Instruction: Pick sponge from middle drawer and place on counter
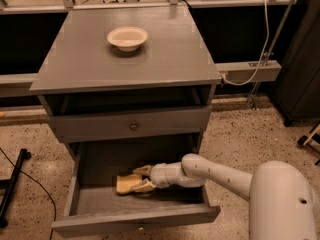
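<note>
The sponge point(126, 183), a pale-yellow soft block, lies on the floor of the open middle drawer point(175, 196), left of centre. My gripper point(140, 178) reaches into the drawer from the right. It is open, with one finger behind the sponge's right end and one in front of it. The arm point(215, 173) crosses over the drawer's right side. The counter point(165, 49) is the grey top slab above, with a cream round bowl point(127, 37) near its back.
A shut grey drawer front with a round knob point(133, 126) sits above the open drawer. A black stand leg point(12, 184) lies on the floor at left. A white cable point(260, 44) and a dark cabinet point(300, 59) are at right.
</note>
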Controlling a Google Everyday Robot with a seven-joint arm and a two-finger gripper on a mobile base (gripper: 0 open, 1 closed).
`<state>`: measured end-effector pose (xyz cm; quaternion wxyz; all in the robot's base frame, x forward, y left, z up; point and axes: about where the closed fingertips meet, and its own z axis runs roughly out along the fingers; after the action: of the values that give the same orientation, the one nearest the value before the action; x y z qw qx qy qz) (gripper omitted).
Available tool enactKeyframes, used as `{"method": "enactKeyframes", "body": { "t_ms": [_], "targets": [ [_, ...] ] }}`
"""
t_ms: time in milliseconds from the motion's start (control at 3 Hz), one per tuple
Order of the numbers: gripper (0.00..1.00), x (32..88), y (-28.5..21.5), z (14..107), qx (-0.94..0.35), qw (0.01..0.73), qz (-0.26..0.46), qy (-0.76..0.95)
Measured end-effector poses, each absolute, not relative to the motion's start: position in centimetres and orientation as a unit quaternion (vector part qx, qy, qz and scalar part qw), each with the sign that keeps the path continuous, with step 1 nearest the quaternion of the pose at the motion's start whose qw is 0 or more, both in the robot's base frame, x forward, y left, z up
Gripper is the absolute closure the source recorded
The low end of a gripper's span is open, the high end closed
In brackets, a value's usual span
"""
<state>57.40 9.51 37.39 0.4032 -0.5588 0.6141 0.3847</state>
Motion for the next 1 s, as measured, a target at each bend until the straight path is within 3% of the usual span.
{"method": "enactKeyframes", "body": {
  "t_ms": [667, 1000],
  "targets": [
    [0.95, 57.7, 8.9, 38.1, -0.558, 0.417, 0.392, 0.601],
    [1.00, 58.3, 6.0, 41.1, -0.555, 0.447, 0.377, 0.591]
  ]
}}
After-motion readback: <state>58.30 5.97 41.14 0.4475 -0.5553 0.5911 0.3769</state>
